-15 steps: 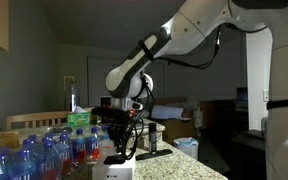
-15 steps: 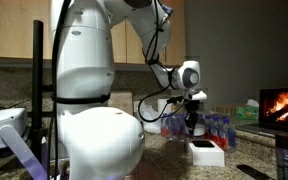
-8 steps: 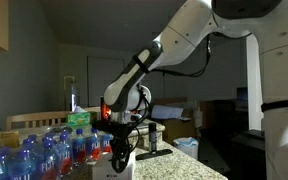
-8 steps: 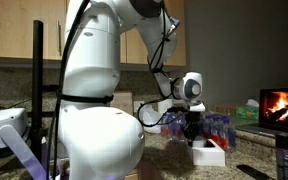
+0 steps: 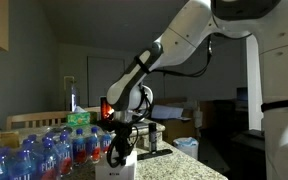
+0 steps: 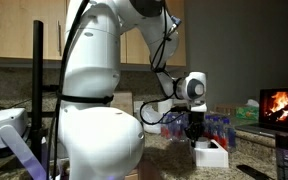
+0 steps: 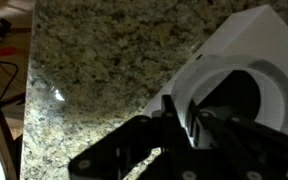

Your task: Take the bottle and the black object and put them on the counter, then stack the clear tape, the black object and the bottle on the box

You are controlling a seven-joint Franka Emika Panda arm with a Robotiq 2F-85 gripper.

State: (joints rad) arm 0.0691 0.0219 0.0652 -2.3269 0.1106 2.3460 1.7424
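Observation:
The white box [image 7: 252, 35] lies on the granite counter [image 7: 94, 70] and shows in both exterior views [image 5: 114, 171] [image 6: 209, 154]. The clear tape [image 7: 206, 82] lies as a pale ring on the box's top. My gripper [image 7: 184, 110] is down at the box in both exterior views [image 5: 120, 152] [image 6: 194, 136]. Its fingers pinch the ring's wall, one inside and one outside. A slim dark bottle [image 5: 152, 138] stands on the counter beyond the box and shows again in an exterior view [image 6: 285, 152]. A low dark item [image 6: 252, 172] lies near it; I cannot tell whether it is the black object.
Several clear water bottles with blue and red labels [image 5: 44, 150] [image 6: 220, 125] stand packed behind the box, with a green tissue box near them. A screen showing fire [image 6: 282, 108] stands at the back. The counter edge runs close to the box.
Over the last second my gripper came down onto the box with the tape. Since half a second ago it has barely moved.

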